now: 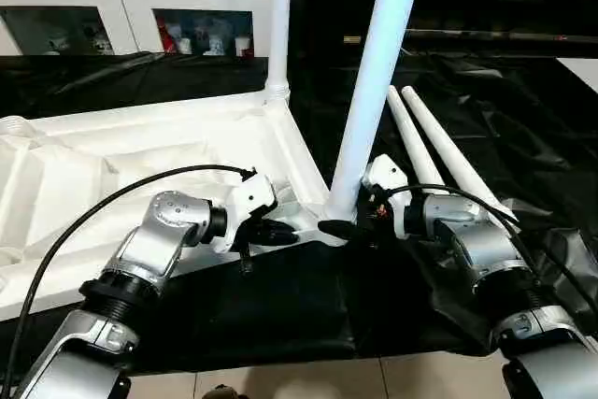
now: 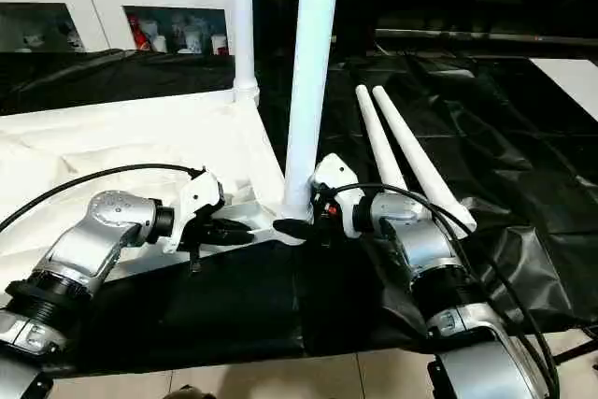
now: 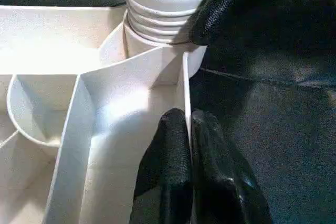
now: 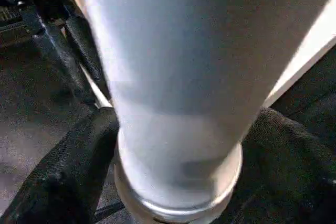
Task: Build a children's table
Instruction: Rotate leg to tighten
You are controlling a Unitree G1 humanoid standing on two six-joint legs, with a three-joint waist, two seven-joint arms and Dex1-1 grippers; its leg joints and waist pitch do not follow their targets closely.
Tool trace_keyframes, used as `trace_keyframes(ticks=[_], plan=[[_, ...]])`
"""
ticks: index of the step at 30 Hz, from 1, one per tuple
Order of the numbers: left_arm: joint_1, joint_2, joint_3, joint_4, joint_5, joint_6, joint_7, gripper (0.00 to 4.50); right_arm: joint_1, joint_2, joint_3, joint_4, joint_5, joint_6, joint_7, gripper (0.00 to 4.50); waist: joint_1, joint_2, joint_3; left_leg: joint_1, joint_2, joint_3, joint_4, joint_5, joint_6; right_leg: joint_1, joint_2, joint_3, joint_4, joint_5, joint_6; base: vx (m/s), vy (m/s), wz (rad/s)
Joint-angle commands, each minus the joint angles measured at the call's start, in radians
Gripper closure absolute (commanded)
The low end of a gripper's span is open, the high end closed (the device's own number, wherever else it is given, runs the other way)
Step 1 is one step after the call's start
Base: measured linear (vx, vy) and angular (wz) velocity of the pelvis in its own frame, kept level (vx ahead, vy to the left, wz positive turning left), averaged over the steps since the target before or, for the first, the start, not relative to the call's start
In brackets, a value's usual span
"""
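Note:
The children's table top (image 1: 140, 151) lies upside down, white and ribbed, on the black cover. One white leg (image 1: 279, 25) stands upright in its far corner socket. A second leg (image 1: 374, 72) stands in the near right corner socket, its threaded end (image 3: 163, 3) at the socket's mouth. My right gripper (image 1: 341, 223) is closed around this leg's base, a black finger (image 4: 68, 166) pressed on each side. My left gripper (image 3: 189, 129) is shut on the top's thin edge wall just beside that corner. Two loose legs (image 1: 434, 161) lie side by side to the right.
The black-covered work table (image 1: 280, 306) ends close in front of me, with pale floor (image 1: 280, 376) below. A white glass-door cabinet (image 1: 121, 7) stands behind. A black cable (image 1: 112, 198) loops over my left forearm.

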Motion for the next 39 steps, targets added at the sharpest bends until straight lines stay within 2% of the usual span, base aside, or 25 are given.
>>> trace_keyframes(ticks=[1,3,7,9,15,17,20,21,22,23,26,27,28,29,31,32,33,34,36,39], plan=[[0.000,-0.017,-0.004,-0.058,-0.053,-0.009,-0.040,4.50,0.004,-0.008,0.010,-0.004,-0.004,0.000,0.012,0.79,-0.001,-0.006,-0.062,0.017,0.049,-0.020,-0.066,-0.142,0.049,0.048,-0.064,0.050,-0.061,-0.126,-0.241,0.000,0.000,0.00],[0.002,-0.015,-0.005,-0.061,-0.050,-0.007,-0.040,4.50,0.005,-0.010,0.014,-0.003,-0.009,-0.001,0.011,1.11,-0.001,-0.006,-0.062,0.016,0.049,-0.020,-0.066,-0.139,0.049,0.049,-0.065,0.050,-0.060,-0.123,-0.242,0.000,0.000,0.00],[0.005,-0.012,-0.006,-0.065,-0.048,-0.002,-0.041,4.50,0.005,-0.007,0.013,-0.004,-0.010,0.006,0.010,1.25,-0.002,-0.007,-0.062,0.017,0.048,-0.020,-0.065,-0.143,0.049,0.049,-0.064,0.050,-0.061,-0.128,-0.239,0.000,0.000,0.00],[0.005,-0.012,-0.006,-0.065,-0.047,-0.001,-0.041,4.50,0.003,-0.004,0.010,-0.001,-0.009,0.008,0.007,1.63,-0.002,-0.007,-0.062,0.016,0.048,-0.020,-0.065,-0.139,0.050,0.050,-0.064,0.050,-0.060,-0.126,-0.238,0.000,0.000,0.00],[0.008,-0.008,-0.007,-0.069,-0.043,0.003,-0.038,4.50,0.009,0.003,0.009,0.005,-0.009,0.007,-0.002,1.75,-0.002,-0.007,-0.063,0.016,0.048,-0.020,-0.063,-0.134,0.052,0.050,-0.064,0.050,-0.059,-0.113,-0.244,0.000,0.000,0.00],[0.004,-0.013,-0.004,-0.058,-0.033,0.003,-0.014,4.50,0.013,0.011,0.001,0.017,-0.008,0.007,-0.023,1.75,-0.003,-0.005,-0.063,0.016,0.048,-0.020,-0.063,-0.133,0.052,0.050,-0.064,0.050,-0.058,-0.114,-0.243,0.000,0.000,0.00],[-0.021,-0.045,0.011,0.008,0.014,-0.009,0.109,4.50,0.009,0.042,-0.032,0.074,-0.013,-0.002,-0.133,1.76,-0.008,-0.005,-0.063,0.016,0.047,-0.021,-0.064,-0.142,0.043,0.049,-0.064,0.050,-0.060,-0.123,-0.243,0.000,0.000,0.00],[-0.030,-0.058,0.019,0.034,0.026,-0.013,0.153,4.50,0.005,0.055,-0.047,0.098,-0.015,-0.003,-0.180,1.76,-0.010,-0.005,-0.060,0.019,0.046,-0.020,-0.066,-0.159,0.033,0.045,-0.065,0.051,-0.066,-0.153,-0.239,0.000,0.000,0.00],[-0.041,-0.073,0.027,0.058,0.036,-0.012,0.198,4.50,0.000,0.069,-0.064,0.123,-0.013,0.001,-0.229,1.76,-0.010,-0.007,-0.060,0.020,0.045,-0.023,-0.068,-0.179,0.021,0.049,-0.066,0.050,-0.069,-0.191,-0.228,0.000,0.000,0.00],[-0.049,-0.086,0.034,0.079,0.044,-0.011,0.235,4.50,-0.004,0.081,-0.077,0.143,-0.010,0.005,-0.269,1.76,-0.011,-0.004,-0.061,0.020,0.046,-0.023,-0.068,-0.182,0.015,0.048,-0.067,0.051,-0.069,-0.198,-0.225,0.000,0.000,0.00],[-0.086,-0.158,0.066,0.154,0.064,0.028,0.410,4.50,-0.035,0.145,-0.144,0.241,0.000,0.015,-0.501,1.77,-0.017,-0.006,-0.057,0.026,0.046,-0.024,-0.073,-0.236,-0.012,0.042,-0.068,0.052,-0.081,-0.288,-0.199,0.000,0.000,0.00],[-0.104,-0.205,0.079,0.181,0.072,0.056,0.501,4.50,-0.060,0.180,-0.178,0.290,0.008,0.020,-0.633,1.77,-0.015,-0.002,-0.055,0.027,0.044,-0.025,-0.073,-0.241,-0.015,0.041,-0.068,0.052,-0.085,-0.302,-0.194,0.000,0.000,0.00],[-0.117,-0.245,0.086,0.198,0.080,0.080,0.573,4.50,-0.082,0.210,-0.205,0.328,0.018,0.024,-0.739,1.77,-0.019,-0.003,-0.057,0.028,0.045,-0.026,-0.074,-0.240,-0.023,0.040,-0.068,0.052,-0.085,-0.306,-0.192,0.000,0.000,0.00],[-0.117,-0.245,0.086,0.198,0.080,0.080,0.573,4.50,-0.082,0.210,-0.205,0.328,0.018,0.024,-0.739,1.77,-0.018,-0.003,-0.059,0.027,0.044,-0.026,-0.073,-0.230,-0.028,0.042,-0.068,0.051,-0.084,-0.296,-0.190,0.000,0.000,0.00],[-0.117,-0.245,0.086,0.198,0.080,0.080,0.573,4.50,-0.082,0.210,-0.205,0.328,0.018,0.024,-0.739,1.77,-0.014,-0.005,-0.061,0.022,0.042,-0.025,-0.071,-0.214,-0.009,0.045,-0.067,0.050,-0.081,-0.257,-0.186,0.000,0.000,0.00],[-0.127,-0.282,0.084,0.206,0.086,0.096,0.621,4.50,-0.105,0.235,-0.223,0.357,0.025,0.024,-0.815,1.77,-0.016,-0.007,-0.063,0.019,0.042,-0.024,-0.069,-0.196,0.003,0.047,-0.066,0.051,-0.077,-0.222,-0.190,0.000,0.000,0.00],[-0.132,-0.310,0.070,0.206,0.098,0.112,0.646,4.50,-0.123,0.255,-0.226,0.377,0.027,0.012,-0.841,1.77,-0.016,-0.010,-0.064,0.020,0.042,-0.023,-0.069,-0.188,0.011,0.045,-0.065,0.050,-0.077,-0.209,-0.193,0.000,0.000,0.00],[-0.135,-0.327,0.059,0.210,0.110,0.116,0.660,4.50,-0.133,0.270,-0.225,0.388,0.023,-0.002,-0.849,1.42,-0.014,-0.009,-0.064,0.019,0.040,-0.024,-0.068,-0.186,0.014,0.046,-0.066,0.049,-0.076,-0.209,-0.195,0.000,0.000,0.00],[-0.141,-0.341,0.050,0.229,0.122,0.111,0.676,4.50,-0.145,0.293,-0.235,0.411,0.025,-0.027,-0.826,1.05,-0.014,-0.008,-0.063,0.019,0.041,-0.023,-0.068,-0.189,0.021,0.045,-0.067,0.048,-0.079,-0.215,-0.193,0.000,0.000,0.00],[-0.141,-0.337,0.053,0.237,0.124,0.106,0.680,4.50,-0.149,0.296,-0.238,0.418,0.019,-0.042,-0.819,0.87,-0.014,-0.010,-0.064,0.014,0.041,-0.024,-0.069,-0.176,0.034,0.049,-0.066,0.047,-0.075,-0.187,-0.192,0.000,0.000,0.00]])
